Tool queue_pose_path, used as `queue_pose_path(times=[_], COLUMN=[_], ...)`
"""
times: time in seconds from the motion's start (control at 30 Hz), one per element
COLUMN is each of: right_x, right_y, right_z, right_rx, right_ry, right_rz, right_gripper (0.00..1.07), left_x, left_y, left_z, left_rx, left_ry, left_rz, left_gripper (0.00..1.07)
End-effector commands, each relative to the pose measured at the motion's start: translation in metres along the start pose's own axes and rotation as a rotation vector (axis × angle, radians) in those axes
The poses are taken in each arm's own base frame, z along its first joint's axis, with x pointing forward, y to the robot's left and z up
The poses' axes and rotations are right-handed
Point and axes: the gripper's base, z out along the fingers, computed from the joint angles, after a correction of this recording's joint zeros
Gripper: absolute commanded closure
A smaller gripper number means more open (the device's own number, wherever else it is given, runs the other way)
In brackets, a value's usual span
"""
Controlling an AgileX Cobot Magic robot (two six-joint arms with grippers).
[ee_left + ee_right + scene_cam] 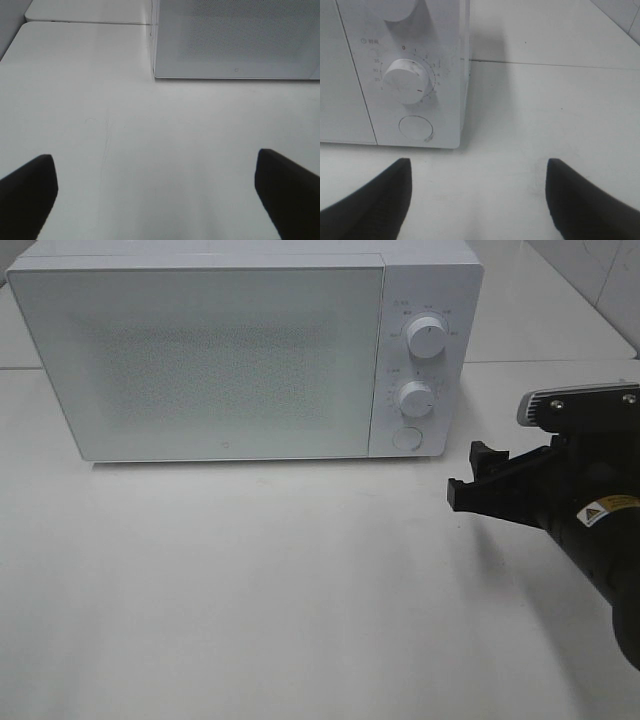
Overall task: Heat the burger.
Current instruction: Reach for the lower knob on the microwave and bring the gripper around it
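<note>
Exterior high view, with both wrist views checked: the burger shows in none of them. It is not on the counter [250, 590] ahead of either hand, and neither hand holds it. The microwave [200, 360] has its door [200, 355] shut, and the speckled front hides whatever is inside, so I cannot tell whether the burger is in there. The right hand [468, 475] is released, fingers apart with nothing between them. It hangs low over the counter, pointed at the control panel. The lower knob [407, 81] and the round button [416, 128] lie ahead of its fingertips and off toward one finger, near but not touching. The upper knob [428, 340] is above those. I cannot read either knob's setting with confidence. The left hand [155, 160] is also released, at full spread and empty, with bare counter ahead of it and the door's lower edge well beyond. Judgement: if the burger is loaded, what is left is setting the time and starting, then taking it out. If it is not, the door has yet to be opened and the task has hardly begun.
</note>
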Motion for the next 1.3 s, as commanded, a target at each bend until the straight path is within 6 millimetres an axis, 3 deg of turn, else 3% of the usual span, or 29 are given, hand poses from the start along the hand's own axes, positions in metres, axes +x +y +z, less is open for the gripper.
queue_pose_path(times=[0.03, 1.3], right_x=[-0.006, -0.005], right_y=[0.013, 0.079], right_z=[0.006, 0.079], right_rx=[-0.005, -0.063], right_ry=[-0.048, -0.095], right_rz=[-0.013, 0.001], right_gripper=[0.35, 0.35], left_x=[0.001, 0.001], left_y=[-0.001, -0.001], left_z=[-0.003, -0.003], left_rx=[0.006, 0.006], left_ry=[-0.033, -0.033], left_rz=[-0.006, -0.006], left_gripper=[0.06, 0.06])
